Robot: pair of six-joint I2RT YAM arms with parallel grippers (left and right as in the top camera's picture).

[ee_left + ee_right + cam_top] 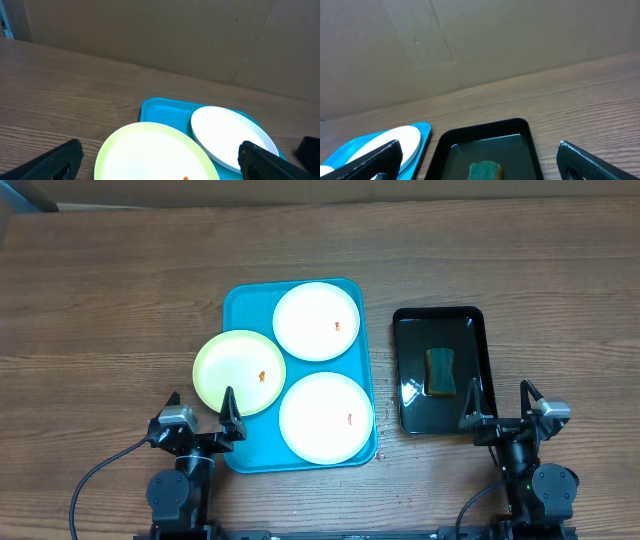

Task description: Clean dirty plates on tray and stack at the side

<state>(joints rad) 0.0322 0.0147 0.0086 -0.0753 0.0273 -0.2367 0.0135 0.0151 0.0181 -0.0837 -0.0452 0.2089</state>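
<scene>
Overhanging the rim of the blue tray just ahead of the left fingers, the yellow-green plate is looking likely to tip or skid onto the table if scrubbing is pressing on its outer edge. Both the left and the right fingers are standing wide apart, gripping nothing. Between the two pairs of fingers, the near white plate and the far white plate are lying flat on the tray, and all three plates are showing small orange smears.
</scene>
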